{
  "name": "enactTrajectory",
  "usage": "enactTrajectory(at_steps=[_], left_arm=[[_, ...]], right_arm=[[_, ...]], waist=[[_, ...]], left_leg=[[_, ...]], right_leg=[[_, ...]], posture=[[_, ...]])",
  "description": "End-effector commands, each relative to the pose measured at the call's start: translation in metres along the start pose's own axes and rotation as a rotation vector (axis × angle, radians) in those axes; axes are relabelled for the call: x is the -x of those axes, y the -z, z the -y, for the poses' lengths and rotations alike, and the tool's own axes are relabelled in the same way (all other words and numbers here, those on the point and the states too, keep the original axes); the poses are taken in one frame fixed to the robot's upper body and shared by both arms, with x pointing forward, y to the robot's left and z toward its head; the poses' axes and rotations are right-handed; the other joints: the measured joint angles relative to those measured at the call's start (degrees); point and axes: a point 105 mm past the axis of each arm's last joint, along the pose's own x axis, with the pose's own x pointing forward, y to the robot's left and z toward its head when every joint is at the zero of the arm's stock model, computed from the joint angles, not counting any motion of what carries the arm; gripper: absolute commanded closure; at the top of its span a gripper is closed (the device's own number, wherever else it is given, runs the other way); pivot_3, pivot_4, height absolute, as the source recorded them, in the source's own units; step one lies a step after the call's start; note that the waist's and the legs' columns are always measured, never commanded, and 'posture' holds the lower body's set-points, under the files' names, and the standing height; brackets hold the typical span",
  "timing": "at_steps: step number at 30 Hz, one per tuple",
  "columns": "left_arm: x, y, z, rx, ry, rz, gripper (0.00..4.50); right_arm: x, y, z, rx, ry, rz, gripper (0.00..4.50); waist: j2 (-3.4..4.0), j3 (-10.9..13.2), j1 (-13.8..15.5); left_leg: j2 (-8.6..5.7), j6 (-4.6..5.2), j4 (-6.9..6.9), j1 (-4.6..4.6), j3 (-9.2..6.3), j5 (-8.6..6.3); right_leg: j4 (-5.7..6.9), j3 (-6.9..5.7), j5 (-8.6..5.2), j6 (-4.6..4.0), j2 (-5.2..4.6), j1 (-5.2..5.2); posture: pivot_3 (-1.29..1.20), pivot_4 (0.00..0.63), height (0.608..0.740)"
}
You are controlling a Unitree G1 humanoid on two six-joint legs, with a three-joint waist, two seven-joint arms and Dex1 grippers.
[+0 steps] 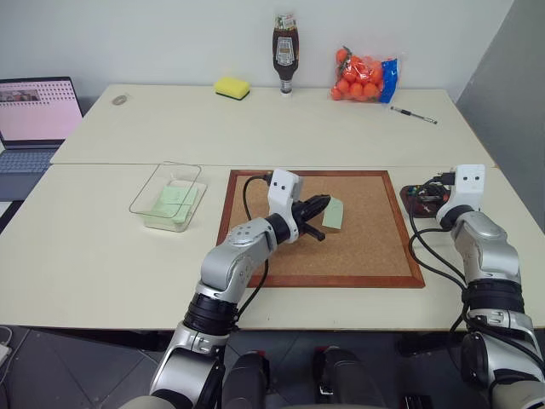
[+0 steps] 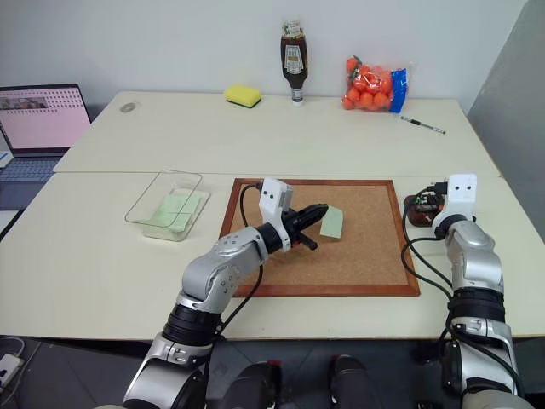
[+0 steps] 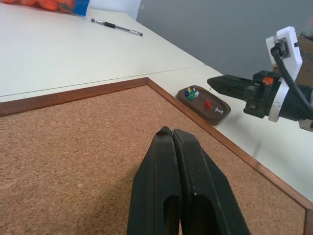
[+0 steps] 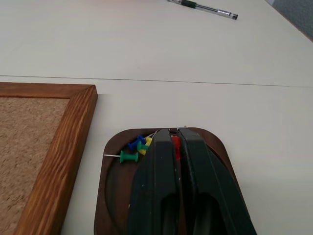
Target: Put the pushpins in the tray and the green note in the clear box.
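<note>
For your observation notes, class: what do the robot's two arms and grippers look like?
Both arms are silver-grey metal with black joint bands. Each wrist carries a white camera block fed by a looping black cable. The left gripper and right gripper each have two tapered black fingers.

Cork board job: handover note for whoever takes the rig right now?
Left gripper: shut, empty, over the cork board, tip beside the green note lying there.
Right gripper: shut, over the tray.
Pushpins: in the tray, a red one among them; none seen on the board.
Clear box: holds green paper already.
Left to do: move the note from the board into the clear box.
</note>
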Motion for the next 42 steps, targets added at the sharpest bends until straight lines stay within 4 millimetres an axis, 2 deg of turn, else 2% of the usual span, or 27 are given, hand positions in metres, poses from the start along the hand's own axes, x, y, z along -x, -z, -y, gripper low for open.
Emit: enactTrajectory(at_steps=[1,4,10,12,15,18,20,23,25,29,30,34,39,42], left_arm=[[-0.001,-0.015,0.005,-0.035,0.017,0.053,4.5],[-0.001,-0.015,0.005,-0.034,0.016,0.053,4.5],[-0.001,-0.015,0.004,-0.034,0.014,0.052,4.5],[-0.002,-0.016,0.004,-0.035,0.011,0.055,4.5],[-0.001,-0.02,0.002,-0.041,-0.003,0.067,4.5],[-0.001,-0.028,-0.004,-0.066,-0.046,0.092,4.5],[0.001,-0.036,-0.008,-0.082,-0.082,0.116,4.5],[0.009,-0.05,-0.02,-0.13,-0.176,0.144,4.5],[0.018,-0.059,-0.029,-0.17,-0.256,0.158,4.5],[0.049,-0.08,-0.056,-0.271,-0.486,0.182,4.5],[0.066,-0.087,-0.067,-0.31,-0.578,0.188,4.5],[0.112,-0.102,-0.093,-0.369,-0.8,0.19,4.5],[0.151,-0.097,-0.117,-0.367,-0.95,0.115,4.5],[0.159,-0.095,-0.123,-0.361,-0.981,0.092,4.5]], right_arm=[[-0.002,-0.014,0.008,0.002,0.024,0.051,3.58],[-0.003,-0.014,0.009,0.003,0.027,0.051,2.91],[0.0,-0.016,0.008,-0.002,0.025,0.059,1.85],[0.003,-0.022,0.006,-0.011,0.019,0.086,1.45],[0.01,-0.035,0.004,-0.025,0.008,0.133,1.45],[0.027,-0.053,-0.005,-0.02,-0.043,0.195,1.45],[0.044,-0.062,-0.026,0.029,-0.154,0.23,1.45],[0.079,-0.07,-0.08,0.126,-0.468,0.261,1.45],[0.1,-0.073,-0.108,0.177,-0.629,0.265,1.45],[0.125,-0.078,-0.153,0.276,-0.901,0.249,1.45],[0.127,-0.079,-0.168,0.297,-0.981,0.241,1.45],[0.12,-0.077,-0.202,0.384,-1.124,0.188,1.45],[0.106,-0.085,-0.234,0.412,-1.196,0.176,1.45],[0.103,-0.088,-0.243,0.427,-1.22,0.183,1.45]], waist=[[0.0,0.0,0.0],[0.0,0.0,0.0],[0.0,0.0,0.0],[0.0,0.0,0.0],[0.0,0.0,0.0],[0.0,0.0,0.1],[0.0,0.0,0.1],[0.0,0.0,0.1],[0.05,0.0,-0.1],[-0.03,0.1,-0.4],[-0.05,0.1,-0.5],[-0.13,0.2,-1.1],[-0.17,0.2,-0.7],[-0.25,0.2,-0.3]], left_leg=[[0.0,0.0,0.0,0.0,-0.01,0.0],[0.0,0.0,0.0,0.0,0.0,0.0],[0.0,0.0,0.0,0.01,0.0,0.0],[0.01,0.0,0.0,0.01,0.0,0.0],[0.01,0.0,0.0,0.01,-0.02,0.0],[0.02,0.0,0.0,0.0,-0.02,0.0],[0.03,0.0,0.0,-0.02,-0.08,0.0],[0.04,0.0,-0.02,-0.04,-0.12,0.0],[0.05,0.0,-0.01,0.0,-0.11,-0.01],[0.05,0.0,0.01,0.08,-0.16,-0.01],[0.1,0.0,0.01,0.1,-0.18,-0.01],[0.2,-0.01,0.01,0.17,-0.2,0.0],[0.17,-0.03,-0.02,0.04,-0.21,0.01],[0.08,-0.03,0.0,0.0,-0.25,0.01]], right_leg=[[0.01,0.0,0.0,0.0,0.0,0.0],[0.01,0.01,0.0,0.0,0.0,0.0],[0.03,0.01,0.0,0.0,0.0,0.0],[0.03,0.01,0.0,0.0,0.0,0.0],[0.03,-0.01,0.0,0.0,0.0,-0.01],[0.02,-0.01,0.0,0.0,0.01,-0.01],[0.01,-0.05,0.0,0.01,0.01,0.0],[-0.01,-0.09,-0.02,0.04,0.01,-0.01],[0.0,-0.06,-0.02,0.05,0.01,-0.01],[0.02,-0.05,0.03,0.14,0.0,0.02],[0.01,-0.07,0.04,0.14,0.01,0.04],[0.06,-0.15,0.04,0.15,0.01,0.06],[0.02,-0.18,0.02,0.1,0.02,-0.01],[-0.01,-0.08,0.02,0.1,-0.04,-0.05]], posture=[[0.0,0.15,0.74],[0.0,0.15,0.74],[0.0,0.15,0.74],[0.0,0.15,0.74],[0.0,0.15,0.74],[0.0,0.15,0.74],[0.0,0.15,0.74],[0.0,0.15,0.74],[0.0,0.15,0.74],[0.0,0.15,0.74],[0.0,0.15,0.74],[0.0,0.15,0.74],[0.0,0.15,0.74],[0.0,0.15,0.74]])
